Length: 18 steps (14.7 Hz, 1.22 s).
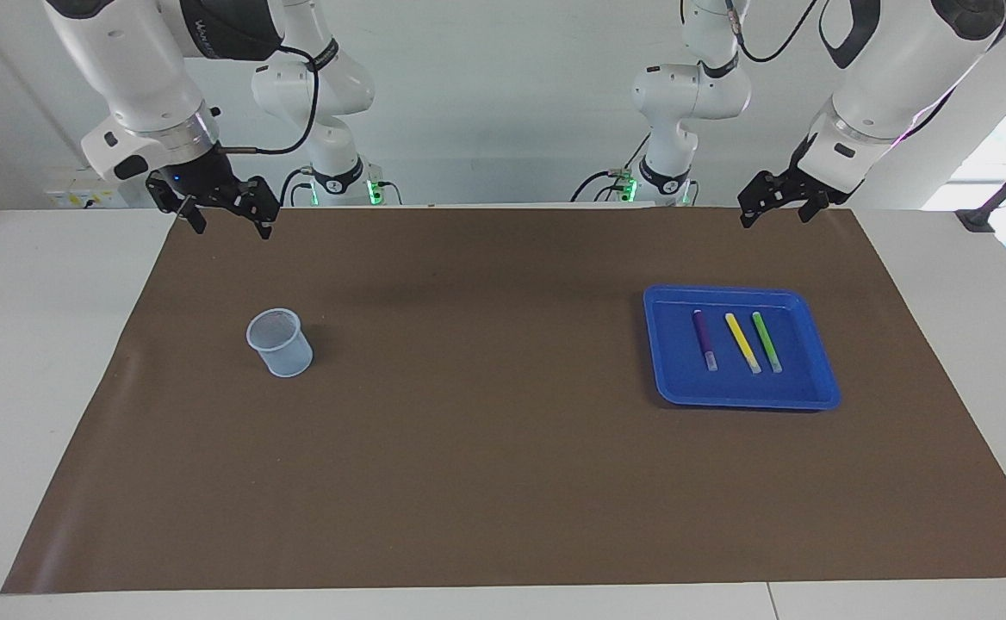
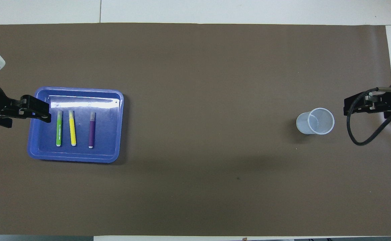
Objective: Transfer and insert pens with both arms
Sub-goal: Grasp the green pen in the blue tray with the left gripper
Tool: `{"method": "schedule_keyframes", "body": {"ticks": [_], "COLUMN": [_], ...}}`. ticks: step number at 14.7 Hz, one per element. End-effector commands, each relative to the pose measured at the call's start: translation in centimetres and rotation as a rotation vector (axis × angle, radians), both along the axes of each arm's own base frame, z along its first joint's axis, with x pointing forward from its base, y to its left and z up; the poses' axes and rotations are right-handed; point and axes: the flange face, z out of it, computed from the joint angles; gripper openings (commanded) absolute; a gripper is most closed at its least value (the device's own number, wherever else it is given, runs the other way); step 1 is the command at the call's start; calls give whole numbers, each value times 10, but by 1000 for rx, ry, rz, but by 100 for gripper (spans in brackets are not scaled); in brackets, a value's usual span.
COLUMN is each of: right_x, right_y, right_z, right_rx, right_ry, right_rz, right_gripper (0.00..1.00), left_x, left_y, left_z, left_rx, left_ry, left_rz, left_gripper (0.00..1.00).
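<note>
Three pens lie side by side in a blue tray (image 1: pixel 667 379) (image 2: pixel 41 152) toward the left arm's end of the table: purple (image 1: pixel 704 339) (image 2: pixel 91 130), yellow (image 1: pixel 742 342) (image 2: pixel 72 128) and green (image 1: pixel 766 341) (image 2: pixel 59 129), each with a pale end. My left gripper (image 1: pixel 774 219) (image 2: pixel 28 115) hangs open and empty in the air over the tray's end of the mat. My right gripper (image 1: pixel 232 231) (image 2: pixel 359 105) also hangs open and empty, over the other end of the mat. Neither touches anything.
A translucent plastic cup (image 1: pixel 280 342) (image 2: pixel 316 121) stands upright on the brown mat (image 1: pixel 486 448) toward the right arm's end. Two smaller white arms with green-lit bases (image 1: pixel 344 185) stand at the robots' edge of the table. White tabletop (image 1: pixel 38 344) borders the mat.
</note>
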Motion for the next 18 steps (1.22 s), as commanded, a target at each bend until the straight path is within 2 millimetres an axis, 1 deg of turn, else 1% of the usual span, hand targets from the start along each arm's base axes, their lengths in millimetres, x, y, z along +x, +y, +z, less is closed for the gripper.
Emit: {"method": "schedule_keyframes", "body": {"ticks": [1, 4, 7, 8, 9, 10, 11, 12, 13, 14, 15, 16, 18], "right_x": [-4, -4, -4, -4, -4, -4, -4, -4, -4, -4, -4, -4, -4], "right_y": [-3, -3, -3, -3, -3, -3, -3, -3, -3, -3, -3, -3, -3], "right_z": [3, 3, 3, 3, 3, 3, 3, 3, 3, 3, 3, 3, 3], "right_rx": [1, 1, 1, 1, 1, 1, 1, 1, 1, 1, 1, 1, 1], "right_ry": [3, 3, 3, 3, 3, 3, 3, 3, 3, 3, 3, 3, 3], "right_rz": [7, 7, 6, 7, 7, 7, 7, 7, 6, 6, 6, 7, 6], "right_gripper": [100, 100, 100, 100, 100, 100, 100, 100, 100, 100, 100, 100, 100], "left_x": [-1, -1, -3, -6, -5, -7, -9, -9, -9, -7, -3, 3, 14], "left_y": [2, 2, 6, 7, 19, 39, 50, 66, 87, 102, 115, 128, 132], "left_z": [4, 4, 4, -1, -8, -23, -43, -66, -95, -122, -161, -193, -238], "left_rx": [-11, -10, -13, -13, -20, -24, -32, -42, -50, -55, -58, -58, -59], "left_ry": [-15, -13, -10, -5, -28, -48, -57, -58, -60, -77, -88, -99, -98], "left_rz": [16, 19, 30, 30, 33, 56, 25, -25, -59, -99, -141, -171, -225], "left_gripper": [100, 100, 100, 100, 100, 100, 100, 100, 100, 100, 100, 100, 100]}}
